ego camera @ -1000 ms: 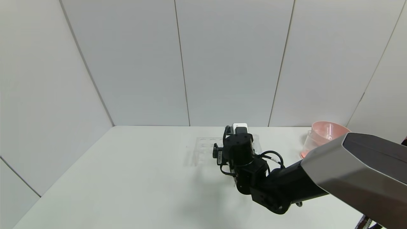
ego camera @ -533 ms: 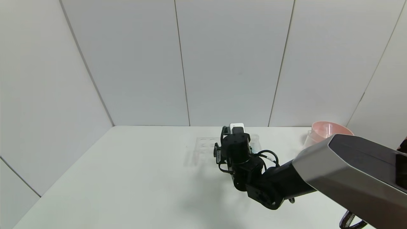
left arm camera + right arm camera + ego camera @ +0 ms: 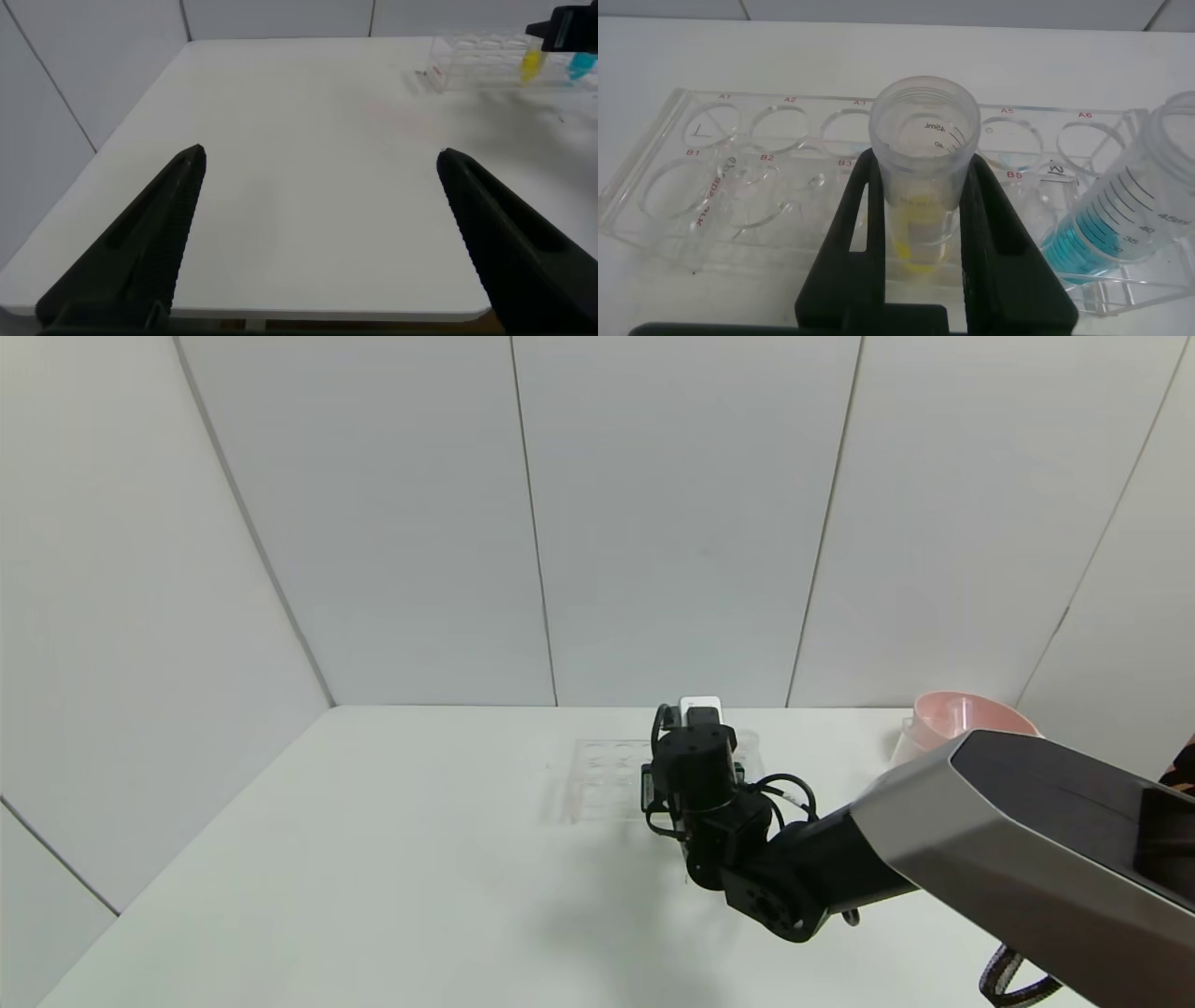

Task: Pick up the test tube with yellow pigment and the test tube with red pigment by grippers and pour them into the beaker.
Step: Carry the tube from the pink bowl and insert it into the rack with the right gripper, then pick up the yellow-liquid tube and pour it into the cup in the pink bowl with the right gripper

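The right gripper point(image 3: 923, 238) has its jaws clenched on the test tube with yellow pigment point(image 3: 923, 177), seated in the clear rack point(image 3: 701, 177) on the tabletop point(image 3: 420, 859); a tilted lift could snag the rack or spill; the left gripper point(image 3: 318, 233) hangs released, well apart.

right arm point(image 3: 1027, 840): a grey angular shell running into black rounded joints, looped black cables, a small white box (near the wrist); flat black fingers point(image 3: 850, 252).
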Robot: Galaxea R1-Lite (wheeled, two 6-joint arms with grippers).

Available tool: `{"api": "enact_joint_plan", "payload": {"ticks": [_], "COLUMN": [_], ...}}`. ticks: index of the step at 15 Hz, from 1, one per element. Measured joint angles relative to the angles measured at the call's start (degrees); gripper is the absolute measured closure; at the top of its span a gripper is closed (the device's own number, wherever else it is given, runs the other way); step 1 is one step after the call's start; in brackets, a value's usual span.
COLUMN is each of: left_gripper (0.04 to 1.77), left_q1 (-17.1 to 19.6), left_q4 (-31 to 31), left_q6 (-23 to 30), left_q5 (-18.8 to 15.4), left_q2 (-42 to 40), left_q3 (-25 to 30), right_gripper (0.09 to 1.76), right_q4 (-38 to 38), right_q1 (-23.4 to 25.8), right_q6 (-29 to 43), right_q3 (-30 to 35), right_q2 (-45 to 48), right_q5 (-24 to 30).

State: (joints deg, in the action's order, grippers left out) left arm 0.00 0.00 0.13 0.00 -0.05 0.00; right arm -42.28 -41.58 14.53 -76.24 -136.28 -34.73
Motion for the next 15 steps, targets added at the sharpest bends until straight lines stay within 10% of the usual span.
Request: {"api": "enact_joint_plan", "payload": {"ticks": [15], "left_gripper": [0.05], "left_q1": [0.0], "left_q4": [0.0], "left_q6": [0.02], "left_q5": [0.0], "left_q2": [0.0], "left_q3": [0.0], "right_gripper": [1.33], "right_q4": [3.04], "right_q1": [0.6], "right_q6": [-2.44], "right_q3": [-2.1], "right_q2": [9.11], "right_q5": [3.17]}}
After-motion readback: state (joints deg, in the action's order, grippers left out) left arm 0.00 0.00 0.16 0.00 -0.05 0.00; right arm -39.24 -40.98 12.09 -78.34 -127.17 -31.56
